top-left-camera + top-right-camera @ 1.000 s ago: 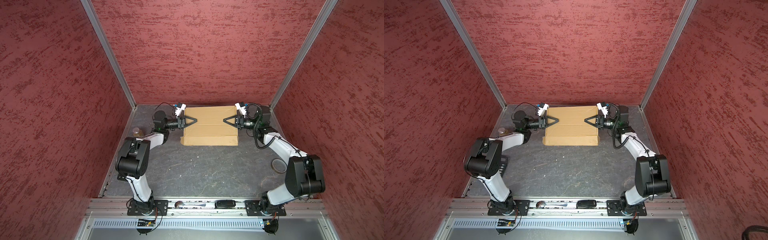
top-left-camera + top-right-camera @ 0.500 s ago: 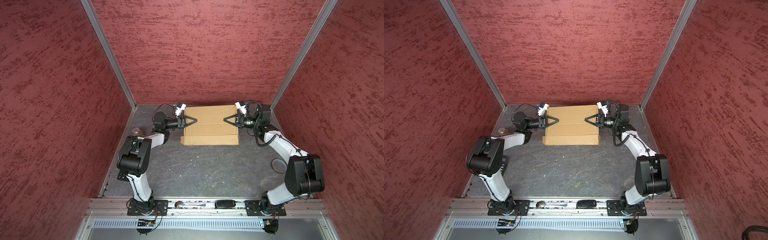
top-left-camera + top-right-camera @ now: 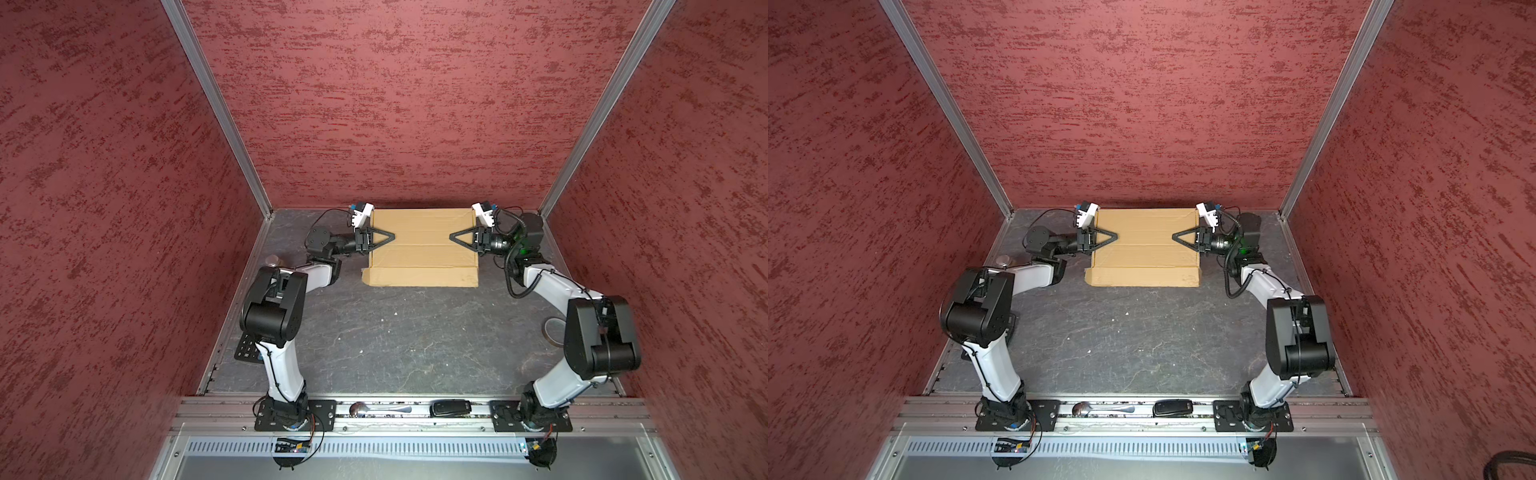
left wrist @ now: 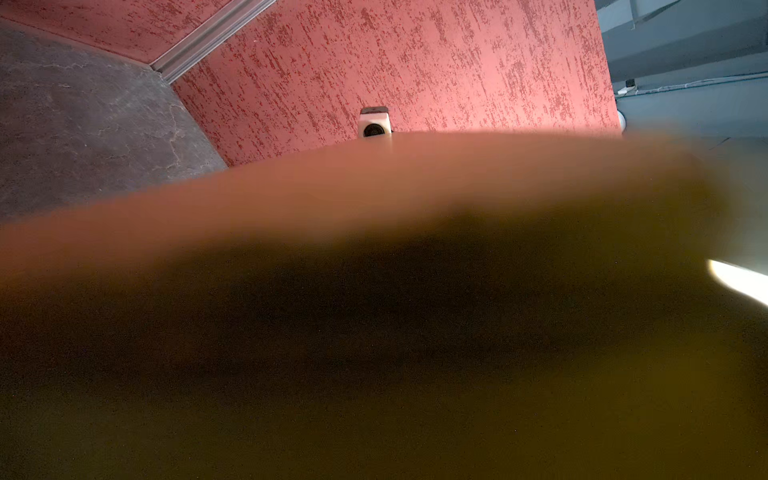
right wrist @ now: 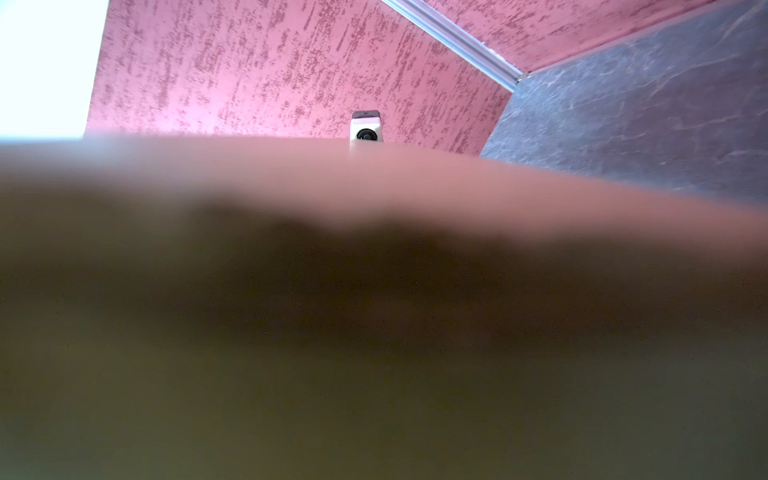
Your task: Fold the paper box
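The paper box point(image 3: 422, 257) point(image 3: 1144, 257) is tan cardboard with crosswise creases and is held up between my grippers, well above the dark floor. My left gripper point(image 3: 392, 237) point(image 3: 1116, 237) reaches in over its left edge. My right gripper point(image 3: 451, 237) point(image 3: 1174, 237) reaches in over its right edge, and the two tips face each other. Both grippers are rolled on their side, so from above one finger covers the other. Blurred cardboard point(image 4: 374, 187) point(image 5: 374, 187) fills the lower part of each wrist view and hides the jaws.
A tape roll point(image 3: 552, 330) lies beside the right arm. A dark keypad point(image 3: 247, 353) and a small round object point(image 3: 274, 261) lie by the left arm. A spoon point(image 3: 361, 409) and a black device point(image 3: 451, 407) rest on the front rail. Red walls close three sides.
The left arm's elbow has crept slightly toward the back. Both gripper tips and the box stay where they were.
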`<state>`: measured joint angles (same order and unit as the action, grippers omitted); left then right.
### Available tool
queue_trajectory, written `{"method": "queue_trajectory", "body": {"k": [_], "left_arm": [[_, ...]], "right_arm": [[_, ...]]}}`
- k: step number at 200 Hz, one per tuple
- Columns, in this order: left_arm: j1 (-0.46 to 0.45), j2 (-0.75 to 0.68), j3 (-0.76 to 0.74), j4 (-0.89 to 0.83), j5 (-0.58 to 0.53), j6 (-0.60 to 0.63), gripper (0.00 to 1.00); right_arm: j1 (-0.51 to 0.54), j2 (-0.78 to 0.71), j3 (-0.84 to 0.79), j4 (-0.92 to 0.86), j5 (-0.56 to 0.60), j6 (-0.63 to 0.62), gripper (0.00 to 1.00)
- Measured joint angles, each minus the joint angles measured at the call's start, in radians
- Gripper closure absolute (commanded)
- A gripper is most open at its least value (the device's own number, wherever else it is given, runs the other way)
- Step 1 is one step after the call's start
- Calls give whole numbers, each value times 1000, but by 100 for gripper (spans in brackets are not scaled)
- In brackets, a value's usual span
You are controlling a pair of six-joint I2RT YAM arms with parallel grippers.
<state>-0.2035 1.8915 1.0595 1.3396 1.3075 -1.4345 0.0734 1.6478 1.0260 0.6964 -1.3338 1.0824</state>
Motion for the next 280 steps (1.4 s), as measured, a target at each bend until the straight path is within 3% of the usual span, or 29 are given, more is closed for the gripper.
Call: {"method": "queue_trajectory", "body": {"k": [51,110,143,221,280], "left_arm": [[-2,0,1,15,0,-17,40],[-5,18,9,-15,1,-20,51],[-5,19,16,-25,4,-20,54],[-3,19,20,-38,8,-30,56],[22,22,20,10,23,-100,58]], "right_arm": [[-3,8,-3,92,-10,65,66],[-3,-27,15,-138,8,-128,65],[-3,-37,22,-200,14,-173,63],[-3,-38,27,-237,20,-206,35],[-5,-38,27,-247,34,-227,23]]}}
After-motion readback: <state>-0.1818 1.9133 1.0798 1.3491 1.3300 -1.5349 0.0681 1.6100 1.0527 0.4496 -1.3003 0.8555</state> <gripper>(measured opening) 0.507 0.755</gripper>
